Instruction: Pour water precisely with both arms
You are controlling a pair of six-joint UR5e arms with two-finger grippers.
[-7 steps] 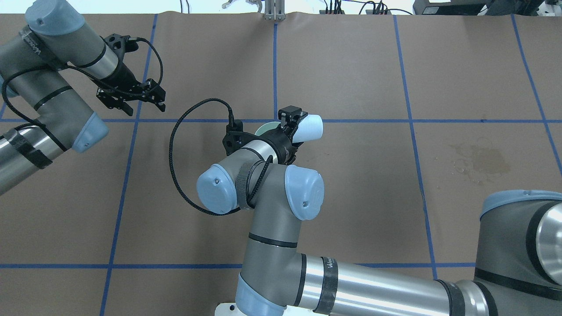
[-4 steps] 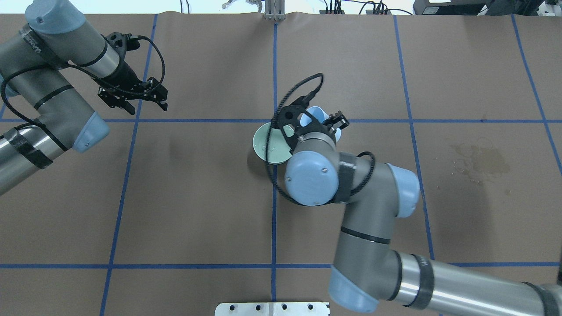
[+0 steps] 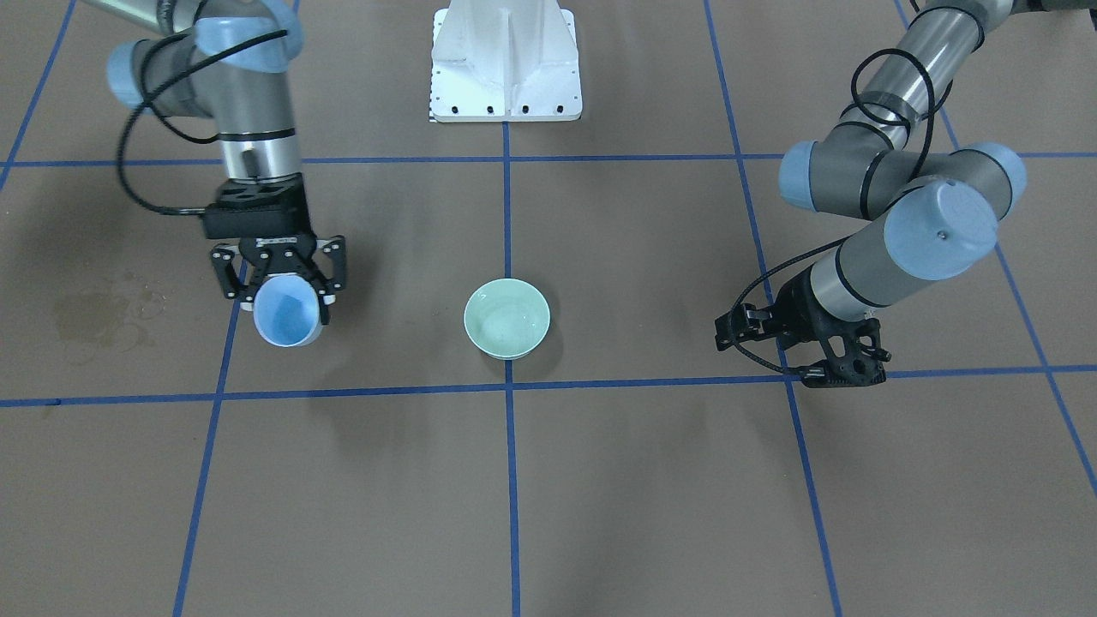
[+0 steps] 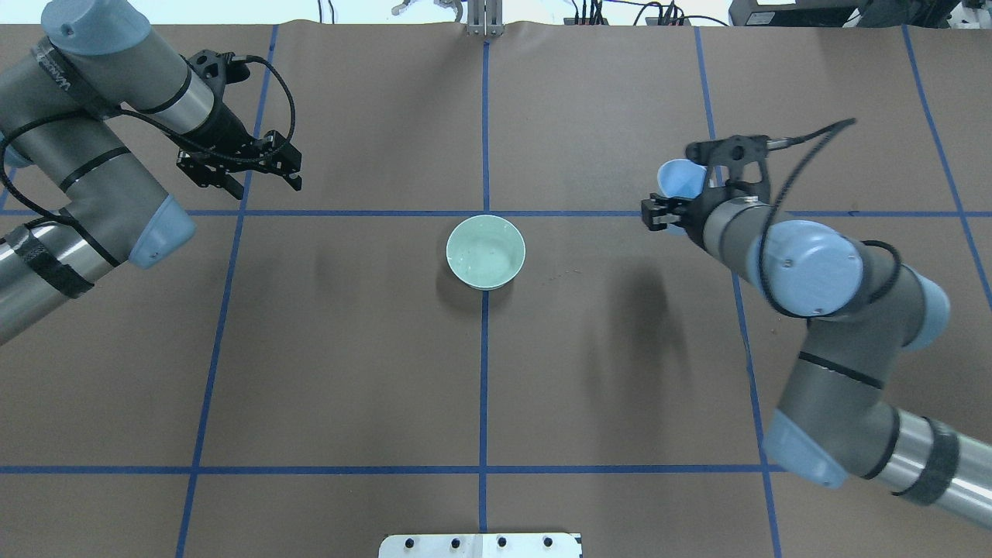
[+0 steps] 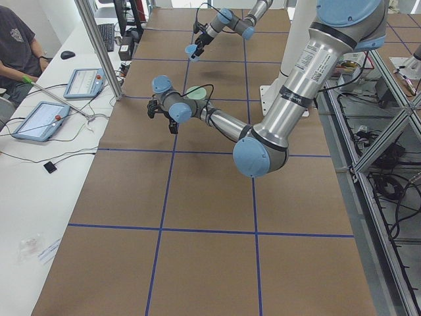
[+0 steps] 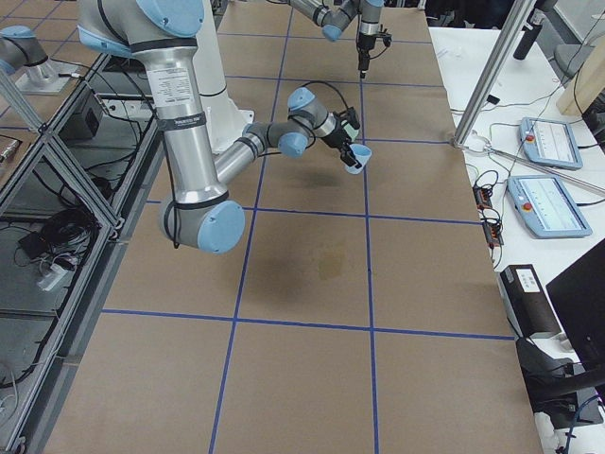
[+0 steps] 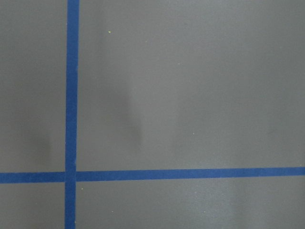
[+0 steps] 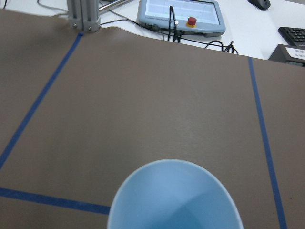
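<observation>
A pale green bowl (image 4: 486, 252) stands on the brown paper at the table's middle; it also shows in the front view (image 3: 506, 319). Faint white glints of water (image 3: 504, 326) lie in its bottom. My right gripper (image 4: 682, 198) is shut on a light-blue cup (image 4: 680, 178) and holds it above the table, well to the right of the bowl. The cup is tilted, its mouth towards the far side (image 3: 287, 313) (image 8: 176, 198). I cannot tell whether liquid is in it. My left gripper (image 4: 266, 184) is open and empty above the far left of the table.
A dried wet stain (image 4: 852, 283) marks the paper at the right. A few tiny drops (image 4: 562, 275) lie right of the bowl. The white pedestal (image 3: 506, 60) stands at the robot's side. A metal post (image 8: 83, 14) and a control tablet (image 8: 181, 16) are beyond the far edge.
My right arm has swung to the right with the cup, from tipped over the bowl to well clear of it. The bowl now shows fully. My left gripper has shifted slightly farther away.
</observation>
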